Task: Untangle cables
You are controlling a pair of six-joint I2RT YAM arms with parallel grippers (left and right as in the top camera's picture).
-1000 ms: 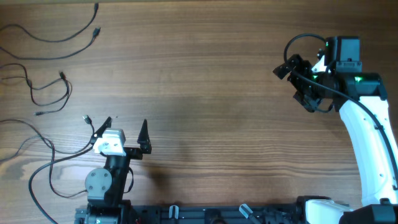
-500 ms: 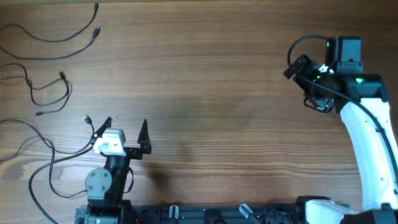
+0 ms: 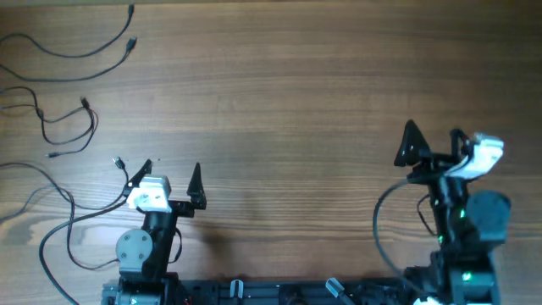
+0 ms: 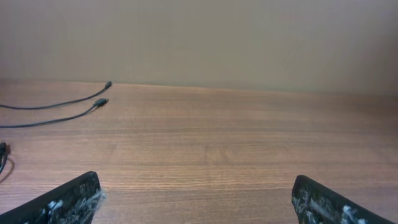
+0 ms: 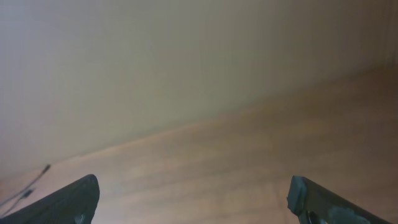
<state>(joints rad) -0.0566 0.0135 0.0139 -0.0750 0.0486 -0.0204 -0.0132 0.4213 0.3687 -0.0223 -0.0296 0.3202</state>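
Several thin black cables lie loose and apart on the left of the wooden table. Two long strands (image 3: 127, 17) (image 3: 127, 48) curve at the far left; their plug ends also show in the left wrist view (image 4: 102, 101). A curly strand (image 3: 89, 119) lies below them. Another strand (image 3: 58, 188) ends in a plug beside my left gripper. My left gripper (image 3: 173, 169) is open and empty at the front left; its fingers (image 4: 195, 186) frame bare wood. My right gripper (image 3: 434, 134) is open and empty at the front right, far from the cables (image 5: 193, 186).
The wooden table (image 3: 279, 102) spans the view. A thicker black arm cable (image 3: 51, 241) loops beside the left arm base. Another arm cable (image 3: 378, 220) loops by the right arm base. A beige wall (image 4: 205, 37) stands behind the table's far edge.
My right arm has swung back from the far right of the table to the front right, its gripper now pointing away over bare wood. The left arm and cables have not moved.
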